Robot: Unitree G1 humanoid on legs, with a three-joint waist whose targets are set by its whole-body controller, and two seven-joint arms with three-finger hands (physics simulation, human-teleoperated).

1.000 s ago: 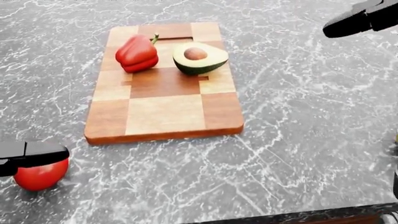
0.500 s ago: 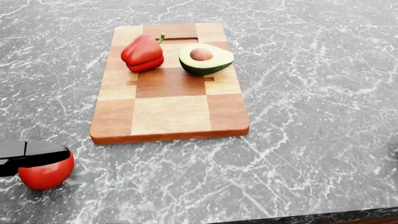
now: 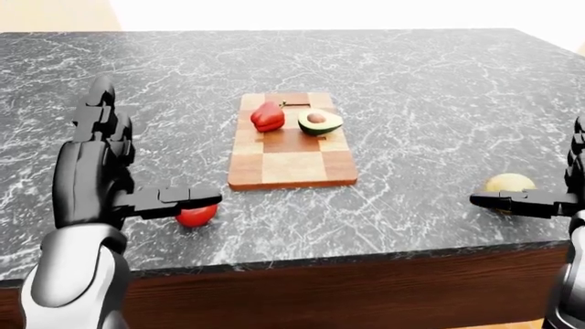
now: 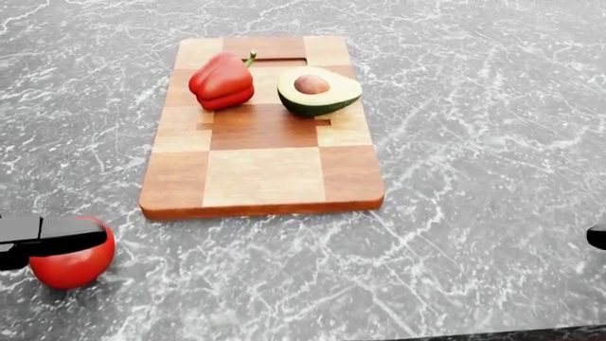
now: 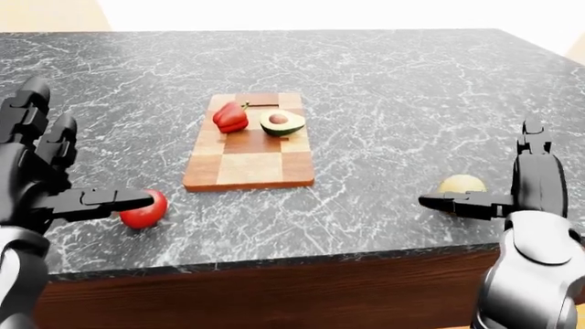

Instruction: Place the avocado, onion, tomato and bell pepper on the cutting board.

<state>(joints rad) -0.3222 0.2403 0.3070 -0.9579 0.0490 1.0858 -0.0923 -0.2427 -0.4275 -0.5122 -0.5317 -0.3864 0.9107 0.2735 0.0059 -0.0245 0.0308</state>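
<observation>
A checkered wooden cutting board [image 4: 265, 177] lies on the dark marble counter. A red bell pepper [image 4: 222, 81] and a halved avocado [image 4: 318, 90] rest on its top end. A red tomato [image 4: 71, 263] sits on the counter to the lower left of the board. My left hand [image 3: 146, 157] is open with its fingers upright, and its thumb reaches over the tomato's top. A yellowish onion [image 5: 461, 184] lies near the counter's right edge. My right hand [image 5: 480, 164] is open beside it, thumb stretched in front of the onion.
The marble counter [image 3: 411, 103] spreads wide around the board. Its wooden-faced near edge [image 3: 348, 288] runs just below the tomato and the onion.
The head camera has shifted a little, so the board sits further right in the picture. My right hand has dropped out of the head view's top right to beside the onion.
</observation>
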